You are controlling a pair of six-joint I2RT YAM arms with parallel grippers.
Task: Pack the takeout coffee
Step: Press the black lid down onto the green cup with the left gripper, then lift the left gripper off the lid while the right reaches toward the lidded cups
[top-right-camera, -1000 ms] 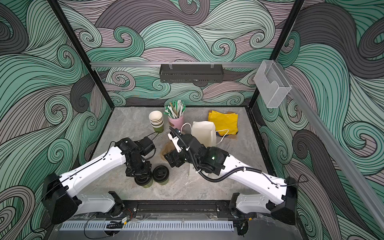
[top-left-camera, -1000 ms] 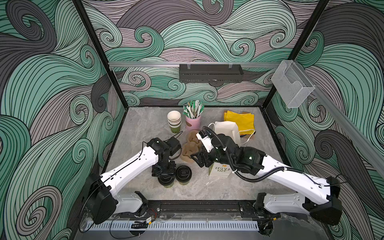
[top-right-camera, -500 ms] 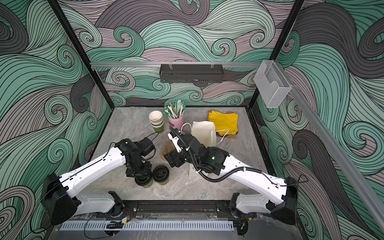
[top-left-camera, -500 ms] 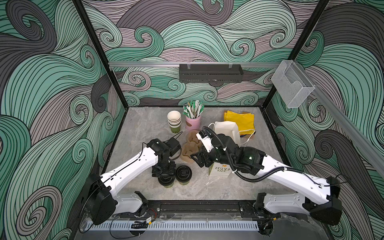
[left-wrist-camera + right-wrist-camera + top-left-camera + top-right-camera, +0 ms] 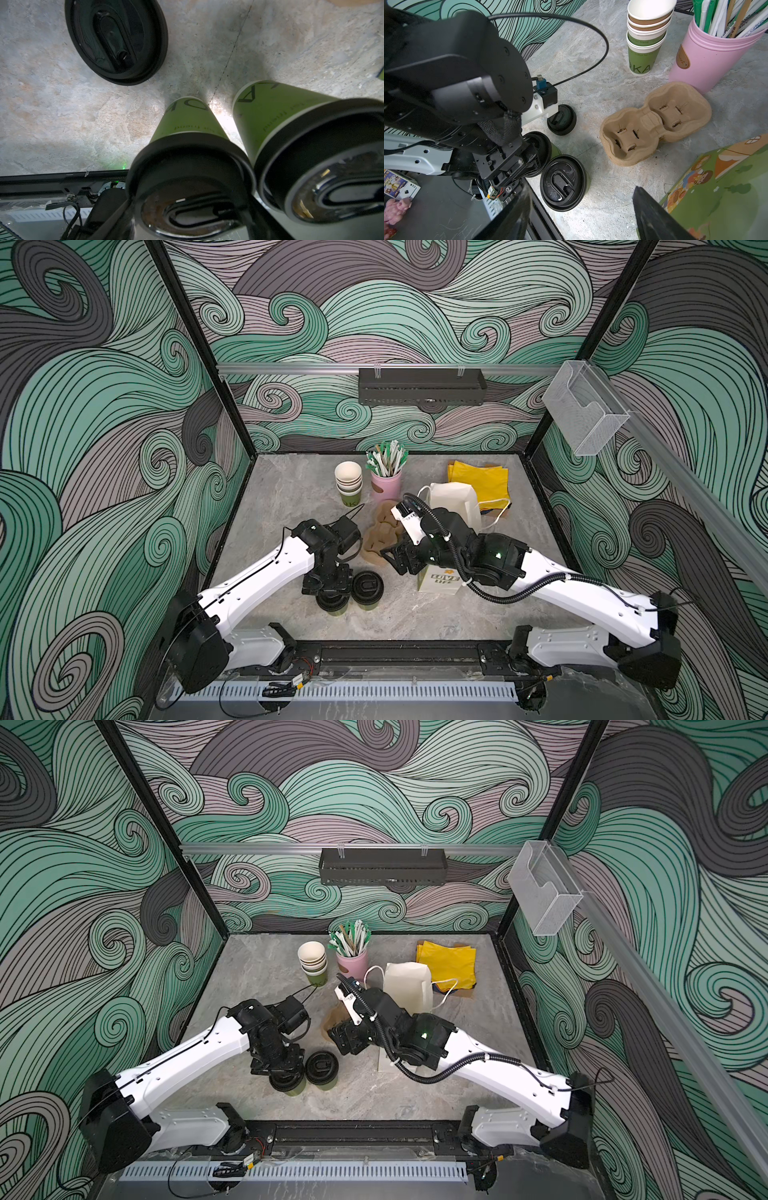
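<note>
coffee cups stand upright, side by side

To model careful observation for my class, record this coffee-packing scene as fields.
cup one: olive-green paper cup with black plastic lid, upright under left gripper
cup two: matching lidded cup, upright beside it
carrier: brown pulp cup carrier, both wells empty
spare: loose black round plastic lid, flat on grey stone-look table
right gripper: open, holding nothing

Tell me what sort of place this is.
Probably a robot test booth staged as a café counter: two arms mounted at a walled table, lidded cups, a pulp carrier, straws.
</note>
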